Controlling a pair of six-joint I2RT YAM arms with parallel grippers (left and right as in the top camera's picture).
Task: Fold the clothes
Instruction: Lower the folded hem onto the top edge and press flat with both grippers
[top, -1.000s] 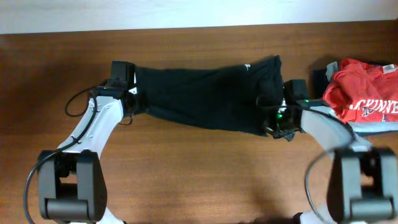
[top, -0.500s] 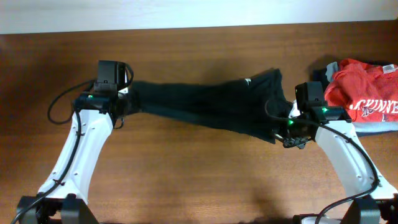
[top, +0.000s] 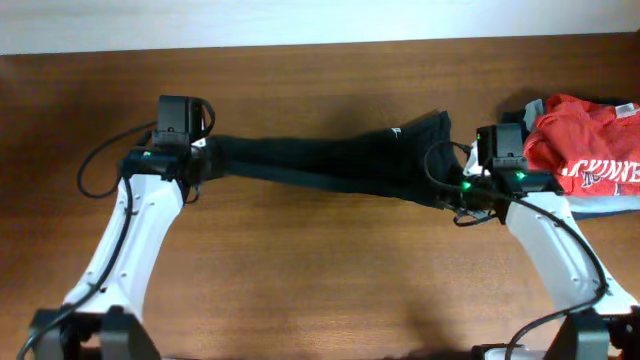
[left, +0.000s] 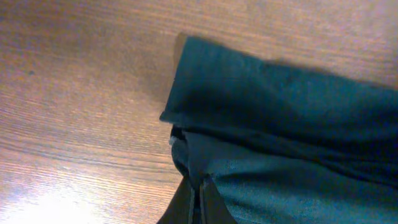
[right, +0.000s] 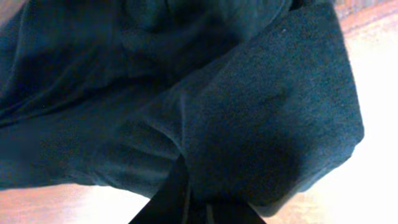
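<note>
- The black T-shirt (top: 330, 168) spans the middle of the overhead frame as a narrow, drawn-out band. Its long axis runs left to right and sinks slightly toward the right.
- The left gripper (top: 207, 160) sits at the band's left end. Its fingers are pressed together on a bunch of the cloth, which the left wrist view shows gathered at the tips (left: 198, 200).
- The right gripper (top: 455, 190) is pinching the right end. In its wrist view the dark cloth fills the frame and wraps the tips (right: 189, 208).
- So the shirt lies frame-right of the left gripper and frame-left of the right one. Each arm has its own end, and neither is nearer the middle.
- I judge that the coming move depends on this left-to-right axis: both ends have to travel together, or the band will twist.
- The red shirt (top: 585, 150) lies at the right edge of the table (top: 320, 280), just beside the right arm and apart from the black one.
</note>
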